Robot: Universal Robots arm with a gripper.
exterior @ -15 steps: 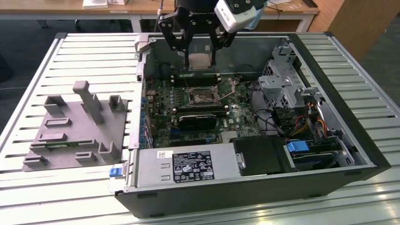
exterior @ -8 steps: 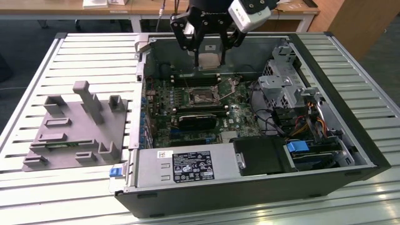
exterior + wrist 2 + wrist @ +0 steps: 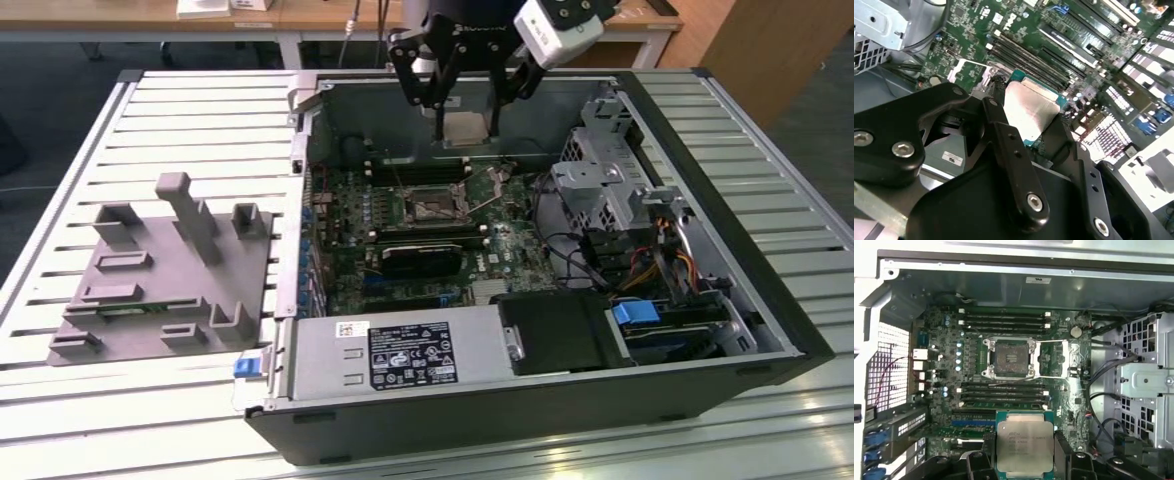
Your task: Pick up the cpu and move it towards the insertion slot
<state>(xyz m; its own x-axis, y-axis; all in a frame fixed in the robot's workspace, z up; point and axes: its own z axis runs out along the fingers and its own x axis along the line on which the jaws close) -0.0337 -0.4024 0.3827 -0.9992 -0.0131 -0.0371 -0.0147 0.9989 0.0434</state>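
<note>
Exterior view shows the computer case [image 3: 747, 300] open, the gripper [image 3: 467, 125] clenched on the cpu [image 3: 465, 128] above the insertion slot [image 3: 430, 205]; any tilt in that grasp could, I judge, bend socket pins

You are looking at a big table [image 3: 174, 110] made of long silver slats. An open computer case [image 3: 534, 400] lies flat on it. Beside the case, on the exterior view's left, a grey plastic block [image 3: 167, 275] with upright posts sits on the slats.
</note>
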